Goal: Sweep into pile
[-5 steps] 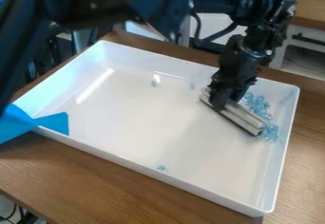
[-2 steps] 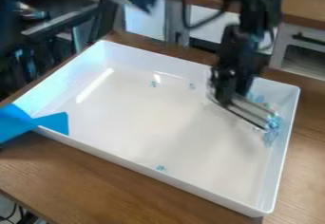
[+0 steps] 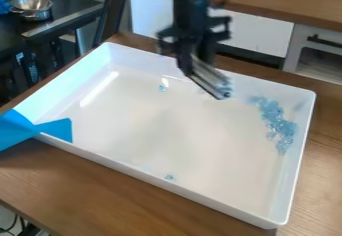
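The black gripper [image 3: 194, 62] is over the far part of the white tray [image 3: 160, 184], holding a silver sweeping bar [image 3: 210, 78] that slants down to the right. Light blue pieces [image 3: 275, 121] lie in an elongated cluster along the tray's right side, to the right of the bar and apart from it. One small blue piece [image 3: 162, 88] rests near the far wall, left of the bar. Another blue piece [image 3: 169, 177] lies close to the near wall. Some blue shows at the bar's lower end, where I cannot tell whether pieces lie behind it or on it.
Blue tape [image 3: 55, 129] covers part of the tray's left corner and the wooden table [image 3: 87, 180]. The tray's raised walls surround the work area. Behind stand a metal pot [image 3: 32, 7] on a dark surface and a wooden counter [image 3: 267, 0].
The gripper and bar have moved left and toward the far wall, away from the right-hand cluster, which now shows fully. The arm has left the upper left of the view.
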You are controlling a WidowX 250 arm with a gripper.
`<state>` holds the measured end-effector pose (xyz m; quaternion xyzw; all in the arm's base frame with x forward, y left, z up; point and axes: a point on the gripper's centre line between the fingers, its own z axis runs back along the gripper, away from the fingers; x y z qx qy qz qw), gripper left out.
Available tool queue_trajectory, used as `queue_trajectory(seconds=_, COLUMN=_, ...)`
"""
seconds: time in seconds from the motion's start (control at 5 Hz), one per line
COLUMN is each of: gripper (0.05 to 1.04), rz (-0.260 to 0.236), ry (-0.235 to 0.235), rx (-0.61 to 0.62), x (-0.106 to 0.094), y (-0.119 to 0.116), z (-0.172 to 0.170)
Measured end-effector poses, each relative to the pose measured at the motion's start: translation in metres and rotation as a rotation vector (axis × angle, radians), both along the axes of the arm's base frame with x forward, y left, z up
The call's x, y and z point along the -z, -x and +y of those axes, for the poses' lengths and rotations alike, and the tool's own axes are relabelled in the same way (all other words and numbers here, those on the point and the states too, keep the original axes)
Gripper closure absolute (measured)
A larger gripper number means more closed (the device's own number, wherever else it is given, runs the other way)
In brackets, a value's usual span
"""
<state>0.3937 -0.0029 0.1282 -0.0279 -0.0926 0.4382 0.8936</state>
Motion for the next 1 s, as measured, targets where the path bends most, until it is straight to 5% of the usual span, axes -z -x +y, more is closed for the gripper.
queue_trajectory(seconds=0.4, gripper=0.713, rz=-0.025, ry=-0.177, rx=0.309, x=0.018, y=0.005, z=0.076)
queue_trajectory(seconds=0.8, gripper=0.713, rz=-0.032, ry=-0.284, rx=0.443, x=0.038, y=-0.003, z=0.116)
queue_trajectory(seconds=1.0, gripper=0.713, rz=0.037, ry=-0.288, rx=0.451, x=0.063, y=-0.001, z=0.118)
